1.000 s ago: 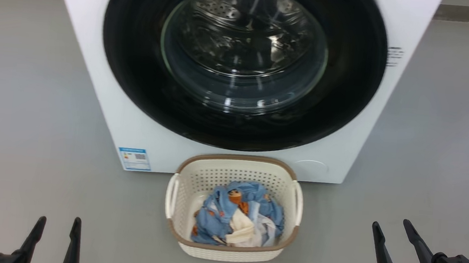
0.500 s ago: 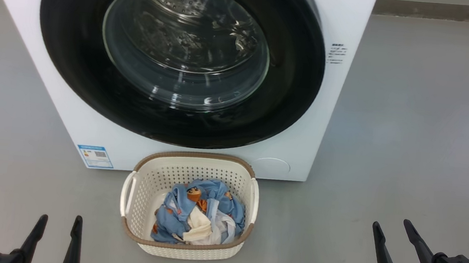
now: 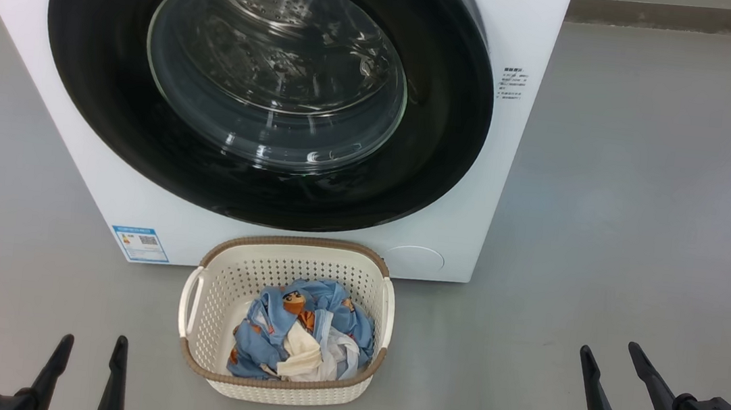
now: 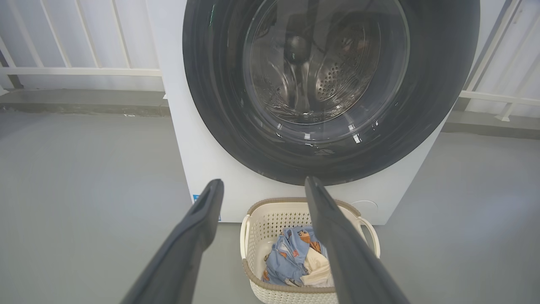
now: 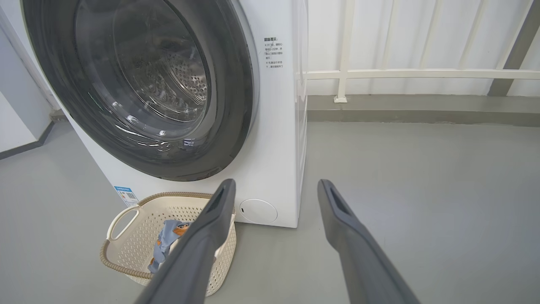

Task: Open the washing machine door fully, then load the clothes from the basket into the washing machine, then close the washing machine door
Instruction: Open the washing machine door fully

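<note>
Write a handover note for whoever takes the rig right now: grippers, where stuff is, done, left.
Left gripper: open, empty, high at the near left.
Right gripper: open, empty, low at the near right.
Washing machine door: shut on the washing machine.
Basket: on the floor right in front of the machine, clothes piled inside.
Done: nothing.
Left: open the door fully, load the clothes, close the door.

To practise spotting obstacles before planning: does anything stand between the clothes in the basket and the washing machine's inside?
Yes. The washing machine door is shut across the opening, just above the basket holding the clothes. Nothing visible lies between that door and the open left claw or right claw.
</note>
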Robot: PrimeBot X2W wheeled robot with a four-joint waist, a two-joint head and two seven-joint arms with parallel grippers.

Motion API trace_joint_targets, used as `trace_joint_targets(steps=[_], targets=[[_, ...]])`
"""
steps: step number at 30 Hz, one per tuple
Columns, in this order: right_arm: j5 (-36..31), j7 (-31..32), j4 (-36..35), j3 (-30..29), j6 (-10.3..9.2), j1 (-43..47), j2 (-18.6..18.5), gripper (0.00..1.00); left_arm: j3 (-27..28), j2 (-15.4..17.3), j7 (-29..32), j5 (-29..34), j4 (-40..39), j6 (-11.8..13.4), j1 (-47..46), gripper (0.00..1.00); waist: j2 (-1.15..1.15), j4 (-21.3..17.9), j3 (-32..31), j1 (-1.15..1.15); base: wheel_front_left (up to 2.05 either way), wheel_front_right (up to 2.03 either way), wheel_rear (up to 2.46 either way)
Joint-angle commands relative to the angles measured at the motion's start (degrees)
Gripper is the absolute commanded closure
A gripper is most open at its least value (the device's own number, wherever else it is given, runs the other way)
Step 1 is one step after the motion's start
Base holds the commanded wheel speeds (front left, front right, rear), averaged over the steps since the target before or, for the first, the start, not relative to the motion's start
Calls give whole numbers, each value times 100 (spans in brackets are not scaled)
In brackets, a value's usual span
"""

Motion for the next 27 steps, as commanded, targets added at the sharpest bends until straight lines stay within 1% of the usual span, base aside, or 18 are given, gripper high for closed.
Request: trace_joint_targets(steps=[1,16,17,18,19,20,27], targets=[[-55,-71,-143,135,-6,-137,-45,0,201,73,-79,-52,-151,51,-140,0,0,-1,3,0,0,0,0],[-54,-71,-237,167,-6,-117,-53,0,172,73,-79,-52,-102,38,-142,0,0,5,-25,0,0,0,0],[-55,-71,-232,172,-6,-119,-55,18,168,73,-79,-51,-101,36,-142,0,0,5,-27,0,0,0,0],[-55,-71,-227,174,-6,-122,-56,65,164,73,-79,-50,-99,34,-142,0,0,6,-29,0,0,0,0],[-53,-71,-226,174,-6,-125,-55,95,163,73,-79,-49,-98,33,-144,0,0,7,-29,0,0,0,0],[-48,-71,-227,174,-6,-129,-55,100,165,73,-79,-48,-99,31,-147,0,0,8,-28,0,0,0,0],[-16,-71,-205,208,-6,-130,-69,100,174,73,-79,-34,-121,25,-151,0,0,15,-32,0,0,0,0]])
